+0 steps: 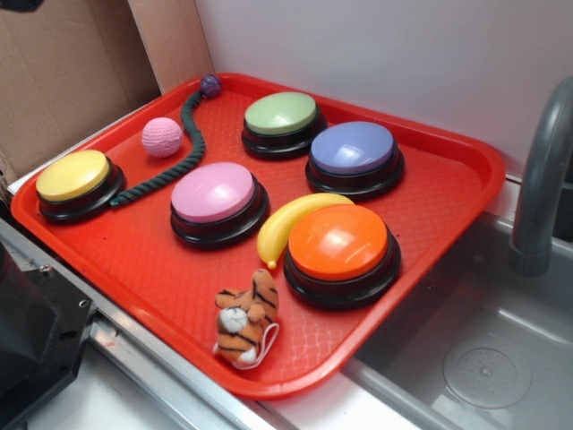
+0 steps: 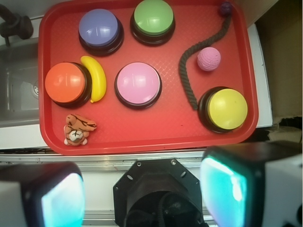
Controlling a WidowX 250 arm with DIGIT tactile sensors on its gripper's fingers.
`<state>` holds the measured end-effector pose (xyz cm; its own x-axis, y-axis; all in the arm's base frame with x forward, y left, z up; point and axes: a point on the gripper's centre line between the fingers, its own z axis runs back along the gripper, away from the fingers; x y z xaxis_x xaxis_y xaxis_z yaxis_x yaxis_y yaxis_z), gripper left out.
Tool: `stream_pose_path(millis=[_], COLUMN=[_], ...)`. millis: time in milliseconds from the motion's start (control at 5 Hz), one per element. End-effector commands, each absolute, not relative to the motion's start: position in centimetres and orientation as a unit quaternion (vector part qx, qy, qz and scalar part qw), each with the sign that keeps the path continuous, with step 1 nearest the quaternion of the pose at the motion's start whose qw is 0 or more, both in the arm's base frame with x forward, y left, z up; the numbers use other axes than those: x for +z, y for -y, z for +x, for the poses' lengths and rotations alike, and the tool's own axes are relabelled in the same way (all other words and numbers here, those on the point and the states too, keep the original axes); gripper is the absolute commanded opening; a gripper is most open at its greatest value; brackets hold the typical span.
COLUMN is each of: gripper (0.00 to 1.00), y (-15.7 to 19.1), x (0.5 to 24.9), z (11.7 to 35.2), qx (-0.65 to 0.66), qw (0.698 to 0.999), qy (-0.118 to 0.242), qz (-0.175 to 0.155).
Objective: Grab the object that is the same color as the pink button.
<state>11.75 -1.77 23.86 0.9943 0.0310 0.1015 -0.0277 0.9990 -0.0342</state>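
The pink ball (image 1: 162, 137) (image 2: 209, 58), small and rough-surfaced, lies on the red tray (image 1: 161, 260) (image 2: 156, 123) beside a dark green rope (image 1: 183, 152) (image 2: 187, 71). Near the tray's middle sits the pink button (image 1: 215, 194) (image 2: 138, 84), glossy on a black base. In the wrist view my gripper (image 2: 142, 194) hangs high above the tray's near edge, over the black robot base (image 2: 158, 194). It is open, its teal-padded fingers (image 2: 61, 201) wide apart with nothing between them. The exterior view does not show the gripper.
Also on the tray: yellow button (image 1: 73, 176), green button (image 1: 281, 115), lavender-blue button (image 1: 354, 149), orange button (image 1: 338, 244), a banana (image 1: 291, 219), a toy tiger (image 1: 246, 318). A sink (image 1: 483, 358) with grey faucet (image 1: 542, 179) lies right; cardboard (image 1: 63, 72) stands behind.
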Motion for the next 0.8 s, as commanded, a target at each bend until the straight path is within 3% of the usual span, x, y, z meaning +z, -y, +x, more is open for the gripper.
stream_pose_path(millis=[0, 200, 400, 600], gripper=[1.0, 1.0, 1.0, 1.0], y=[1.8, 0.2, -3.0, -6.7], x=[23.9, 23.1, 21.8, 19.8], z=[11.7, 12.9, 14.7, 17.3], qx=[0.015, 0.058, 0.146, 0.22], qw=[0.998, 0.997, 0.989, 0.974], qy=[0.051, 0.037, 0.035, 0.059], qz=[-0.016, -0.02, 0.001, 0.001])
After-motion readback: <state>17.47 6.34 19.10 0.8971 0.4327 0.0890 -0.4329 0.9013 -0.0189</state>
